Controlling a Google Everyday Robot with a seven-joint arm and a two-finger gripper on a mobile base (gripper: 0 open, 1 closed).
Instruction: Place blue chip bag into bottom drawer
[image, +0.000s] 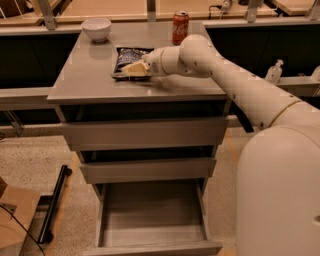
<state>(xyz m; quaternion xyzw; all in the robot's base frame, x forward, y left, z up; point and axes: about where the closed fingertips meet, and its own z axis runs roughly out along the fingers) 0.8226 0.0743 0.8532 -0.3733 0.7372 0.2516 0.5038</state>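
Observation:
The blue chip bag (127, 57) lies flat on the grey cabinet top (95, 82), dark blue with white lettering. My gripper (131, 70) reaches in from the right, low over the bag's near edge, its pale fingers (134, 68) resting on or just above the bag. The bottom drawer (152, 212) is pulled out below, a wide grey box with a bare floor. The two drawers above it are only slightly out.
A red soda can (180, 28) stands at the back of the cabinet top, right of the bag. A white bowl (96, 29) sits at the back left. My white arm (240, 90) crosses the top's right side. A black bar (54, 204) lies on the floor at left.

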